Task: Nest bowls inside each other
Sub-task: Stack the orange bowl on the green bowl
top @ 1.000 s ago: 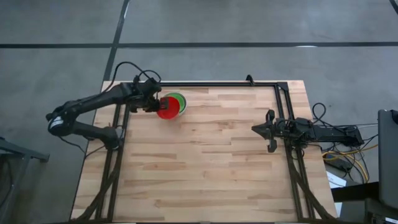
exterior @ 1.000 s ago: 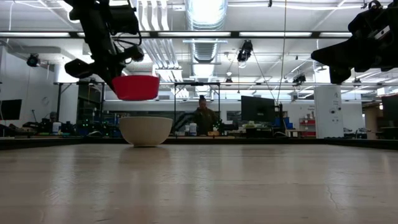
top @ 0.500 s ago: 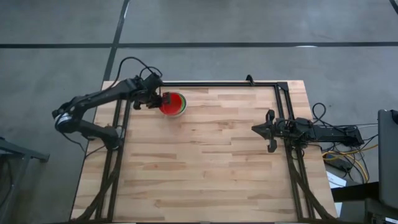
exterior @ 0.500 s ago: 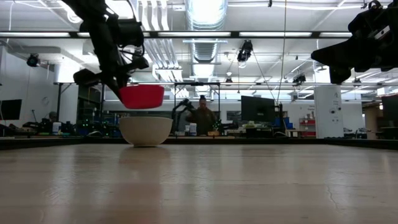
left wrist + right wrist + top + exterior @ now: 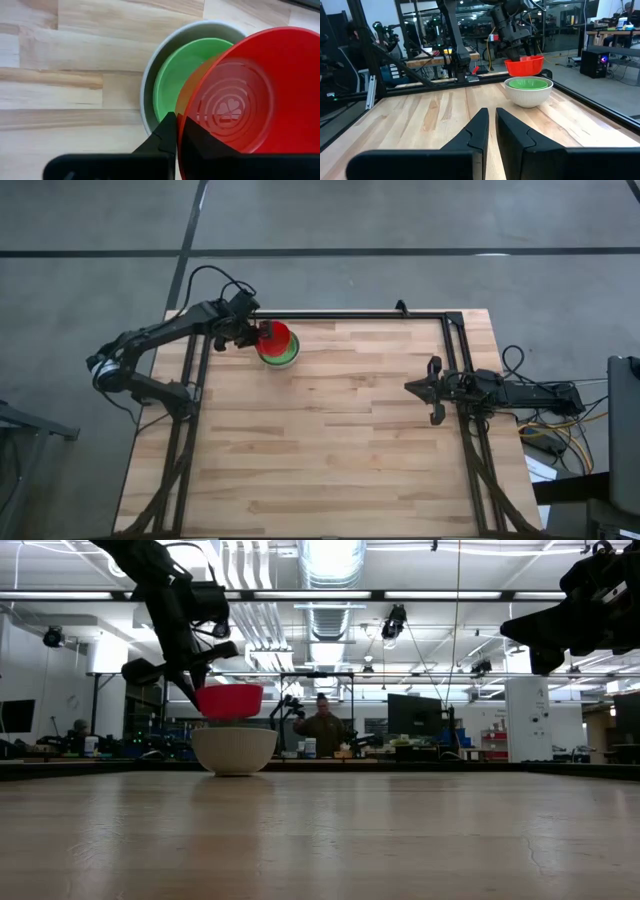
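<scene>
While L gripper (image 5: 176,131) pinches red bowl (image 5: 239,95) rim: centre over green bowl (image 5: 186,70) in white-grey bowl (image 5: 150,75), level, lower. R gripper (image 5: 491,122) idle, nearly closed, empty.

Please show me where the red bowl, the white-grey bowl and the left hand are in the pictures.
red bowl (image 5: 235,105): left wrist view, on its inner bottom.
white-grey bowl (image 5: 234,749): low view, on its outer wall.
left hand (image 5: 178,131): left wrist view, at the fingertips pinching the red bowl's rim.

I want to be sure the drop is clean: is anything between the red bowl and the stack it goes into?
Nothing visible. The left gripper, jaws shut on the red bowl rim, holds it just above the white-grey bowl; the green bowl nested inside lies open beneath.
</scene>
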Controlling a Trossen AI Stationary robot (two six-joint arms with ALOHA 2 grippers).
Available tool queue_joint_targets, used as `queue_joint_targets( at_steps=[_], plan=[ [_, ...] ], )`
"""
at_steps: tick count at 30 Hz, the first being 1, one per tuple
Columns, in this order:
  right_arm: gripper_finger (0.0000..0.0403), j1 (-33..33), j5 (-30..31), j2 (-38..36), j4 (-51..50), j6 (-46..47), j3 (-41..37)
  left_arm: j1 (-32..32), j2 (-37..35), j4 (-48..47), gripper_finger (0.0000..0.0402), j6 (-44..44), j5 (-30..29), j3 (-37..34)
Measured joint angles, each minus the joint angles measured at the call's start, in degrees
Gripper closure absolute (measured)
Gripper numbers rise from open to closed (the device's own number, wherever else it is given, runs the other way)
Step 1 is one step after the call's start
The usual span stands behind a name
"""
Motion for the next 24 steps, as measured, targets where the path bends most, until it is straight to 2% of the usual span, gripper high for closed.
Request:
queue_joint_targets(
  at_steps=[24],
  plan=[
    [0.0369,0.00,-0.01,-0.02,0.00,-0.05,0.00,1.04,6.49,2.69,0.0391,1.69,3.70,0.04]
  ],
)
